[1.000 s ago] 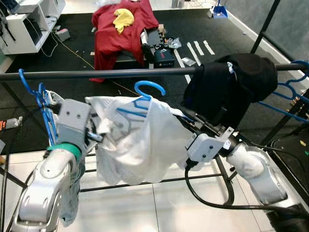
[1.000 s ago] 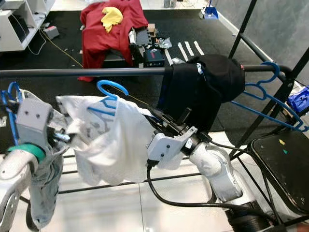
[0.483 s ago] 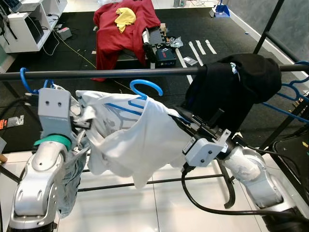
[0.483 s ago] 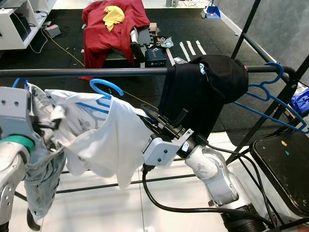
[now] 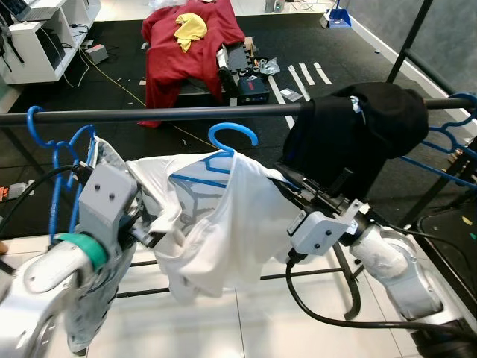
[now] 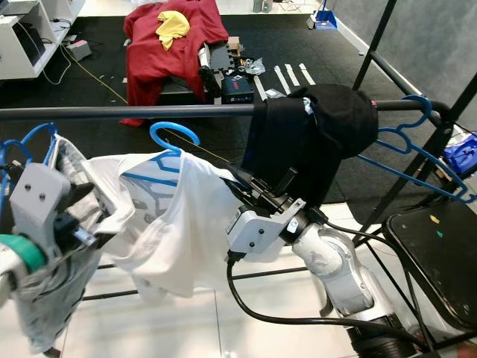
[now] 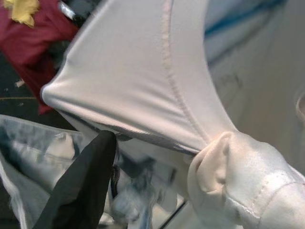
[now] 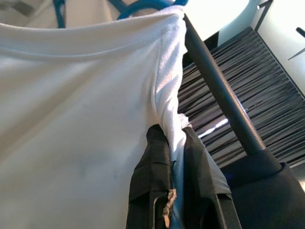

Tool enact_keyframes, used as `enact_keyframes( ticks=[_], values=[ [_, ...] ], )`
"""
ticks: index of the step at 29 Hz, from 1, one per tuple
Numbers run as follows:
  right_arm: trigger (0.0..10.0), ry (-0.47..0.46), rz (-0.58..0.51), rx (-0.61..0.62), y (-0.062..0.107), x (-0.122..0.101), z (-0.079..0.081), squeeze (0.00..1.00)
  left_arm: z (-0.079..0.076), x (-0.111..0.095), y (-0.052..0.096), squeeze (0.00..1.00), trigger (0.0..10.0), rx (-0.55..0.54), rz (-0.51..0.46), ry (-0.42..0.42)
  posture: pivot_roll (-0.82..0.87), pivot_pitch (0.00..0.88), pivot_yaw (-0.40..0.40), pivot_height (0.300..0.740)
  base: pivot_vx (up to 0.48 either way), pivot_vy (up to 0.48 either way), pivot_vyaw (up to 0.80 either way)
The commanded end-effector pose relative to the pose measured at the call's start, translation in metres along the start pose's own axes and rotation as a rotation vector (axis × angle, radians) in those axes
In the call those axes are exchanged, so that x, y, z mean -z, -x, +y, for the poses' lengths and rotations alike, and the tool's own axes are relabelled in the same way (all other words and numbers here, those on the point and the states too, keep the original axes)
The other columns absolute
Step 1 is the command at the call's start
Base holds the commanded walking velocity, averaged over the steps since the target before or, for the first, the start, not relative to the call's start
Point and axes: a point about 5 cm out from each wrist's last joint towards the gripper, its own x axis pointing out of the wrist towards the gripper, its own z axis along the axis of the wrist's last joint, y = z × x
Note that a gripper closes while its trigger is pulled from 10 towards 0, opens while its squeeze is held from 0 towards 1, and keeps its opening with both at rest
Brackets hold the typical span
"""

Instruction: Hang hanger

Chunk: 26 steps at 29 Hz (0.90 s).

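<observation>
— Step in hand? Holding the blue hanger (image 5: 223, 149) with the white shirt (image 5: 216, 231) below the black rail (image 5: 149, 114). Not yet hung: hook just below the rail, near it, apart from it.

— Hands? Right hand (image 8: 174, 143) clamped together on a twisted fold at the shirt's edge. Left hand (image 5: 145, 227) buried in the other side of the shirt, fingers apart, one under the cloth, one black finger (image 7: 90, 171) beside the stretched fabric.

— Next move? Probably drawing the open left hand away from the shirt, the right still holding the hanger below the rail. Worth keeping the cloth taut, otherwise risking a tilt of the hanger out of the collar.

— Room? Bare stretch of rail directly above the hook. To the robot's left, empty blue hangers (image 5: 56, 160) and a grey garment (image 5: 97, 298) hanging near the left arm. To the right, a black garment (image 5: 358, 134) bunched over the rail, close beside the right arm. More blue hangers (image 6: 417, 149) at the far right end.

— Hazards? Catching the hook on the neighbouring hangers, or dragging the black garment along.
</observation>
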Motion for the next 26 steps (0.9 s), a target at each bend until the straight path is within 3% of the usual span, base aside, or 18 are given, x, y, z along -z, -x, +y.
enact_keyframes(
  ticks=[1,6,10,11,13,14,15,16,17,19,24,26],
  values=[
    [10.0,0.008,-0.023,0.040,0.000,-0.003,-0.005,0.00,-0.007,0.004,0.002,0.00,10.0,0.085,0.013,-0.021,-0.12,0.178,0.090,0.740,0.000,0.000,0.00],
    [10.0,0.016,-0.022,0.046,0.001,-0.003,-0.009,0.00,0.008,0.018,0.007,0.00,10.0,0.023,0.091,-0.158,-0.12,0.182,0.089,0.740,0.000,0.000,0.00],
    [10.0,0.021,-0.021,0.046,0.001,-0.002,-0.010,0.00,0.009,0.023,0.012,0.00,10.0,0.059,0.114,-0.168,-0.12,0.184,0.087,0.740,0.000,0.000,0.00],
    [10.0,0.022,-0.019,0.046,0.002,-0.002,-0.011,0.00,0.009,0.024,0.017,0.00,10.0,0.103,0.119,-0.113,-0.12,0.186,0.085,0.740,0.000,0.000,0.00],
    [10.0,0.022,-0.019,0.046,0.002,-0.002,-0.011,0.00,0.009,0.024,0.017,0.00,10.0,0.103,0.119,-0.113,-0.12,0.186,0.085,0.740,0.000,0.000,0.00],
    [10.0,0.023,-0.018,0.045,0.002,-0.001,-0.011,0.00,0.009,0.025,0.023,0.00,10.0,0.154,0.120,-0.057,-0.12,0.186,0.085,0.740,0.000,0.000,0.00],
    [10.0,0.023,-0.018,0.045,0.002,-0.001,-0.011,0.00,0.009,0.025,0.023,0.00,10.0,0.154,0.120,-0.057,-0.12,0.186,0.085,0.740,0.000,0.000,0.00],
    [10.0,0.022,-0.017,0.045,0.002,-0.001,-0.011,0.00,0.008,0.025,0.030,0.00,10.0,0.228,0.106,0.041,-0.12,0.185,0.084,0.740,0.000,0.000,0.00],
    [10.0,0.022,-0.017,0.045,0.002,-0.001,-0.011,0.00,0.008,0.025,0.030,0.00,10.0,0.228,0.106,0.041,-0.12,0.185,0.084,0.740,0.000,0.000,0.00],
    [10.0,0.022,-0.019,0.044,0.001,-0.001,-0.010,0.00,0.002,0.025,0.043,0.00,10.0,0.357,0.070,0.193,-0.12,0.184,0.084,0.740,0.000,0.000,0.00],
    [10.0,0.022,-0.021,0.044,0.001,-0.001,-0.010,0.00,-0.005,0.026,0.053,0.00,10.0,0.459,0.059,0.275,-0.12,0.184,0.083,0.740,0.000,0.000,0.00],
    [10.0,0.023,-0.021,0.043,0.001,-0.001,-0.010,0.00,-0.005,0.026,0.051,0.00,10.0,0.446,0.043,0.300,-0.12,0.185,0.084,0.740,0.000,0.000,0.00]
  ],
)
